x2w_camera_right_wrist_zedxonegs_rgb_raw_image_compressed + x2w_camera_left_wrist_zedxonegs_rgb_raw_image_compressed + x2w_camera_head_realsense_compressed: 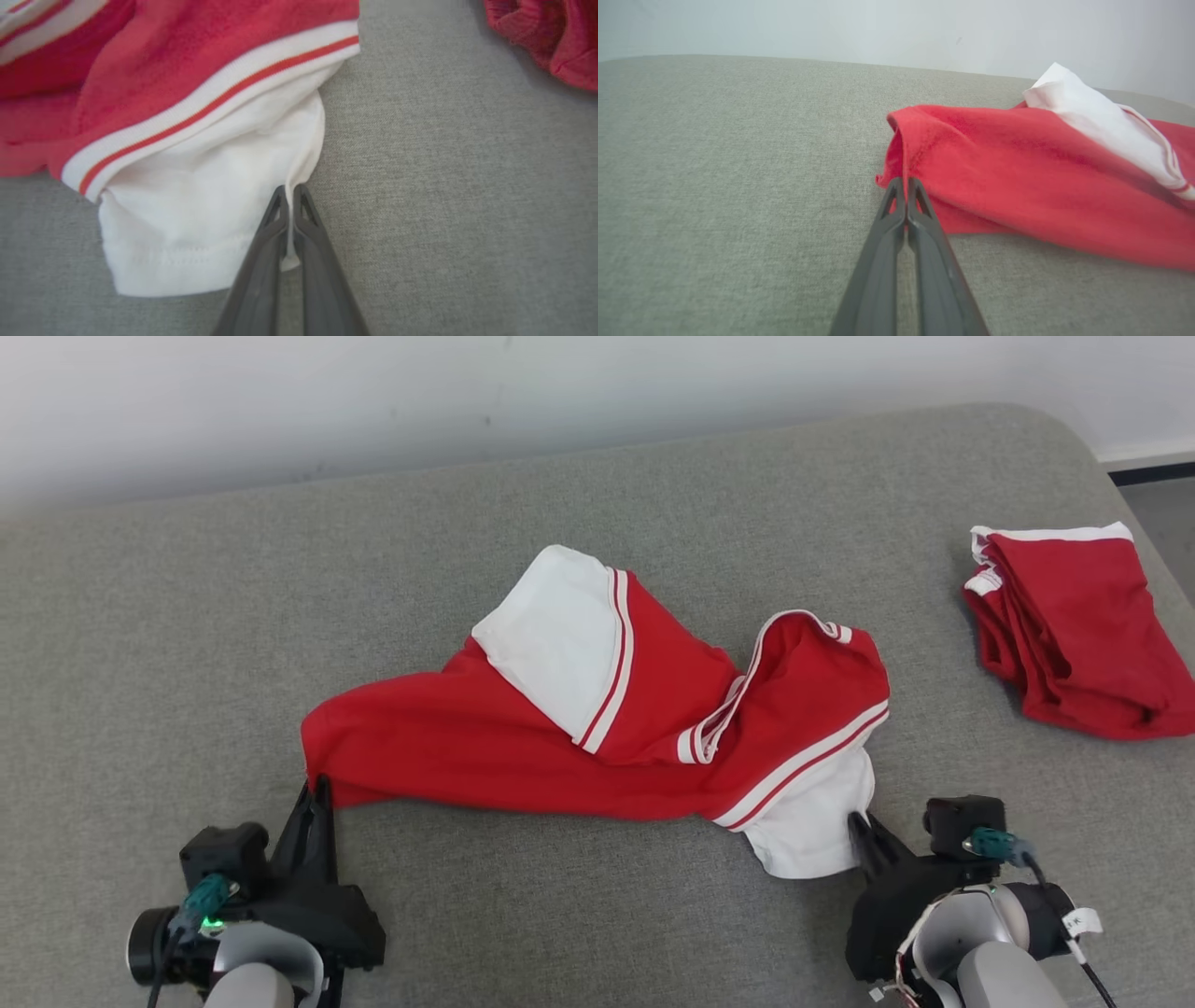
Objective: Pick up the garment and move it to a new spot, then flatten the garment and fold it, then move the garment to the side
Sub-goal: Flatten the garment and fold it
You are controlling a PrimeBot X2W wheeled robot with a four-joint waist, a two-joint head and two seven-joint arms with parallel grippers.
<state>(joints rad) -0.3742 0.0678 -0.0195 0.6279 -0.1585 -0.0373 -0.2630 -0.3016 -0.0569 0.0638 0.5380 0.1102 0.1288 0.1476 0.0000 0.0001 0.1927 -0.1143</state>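
Nearest the robot, the left end effector [322, 787] [906, 179] is pressing its fingers together on the shirt's [523, 747] [1017, 163] [187, 200] near-left red corner. The right end effector [857, 818] [289, 187] is pinching the edge of the shirt's near-right white sleeve, fingers closed on the cloth. The red and white shirt is lying rumpled across the middle of the grey mattress [187, 616], stretching between both end effectors. Farther off, to the shirt's right and well apart from it, a folded red cloth [1074, 625] [551, 37] is resting. Beyond the shirt, a pale wall [373, 392] is rising.
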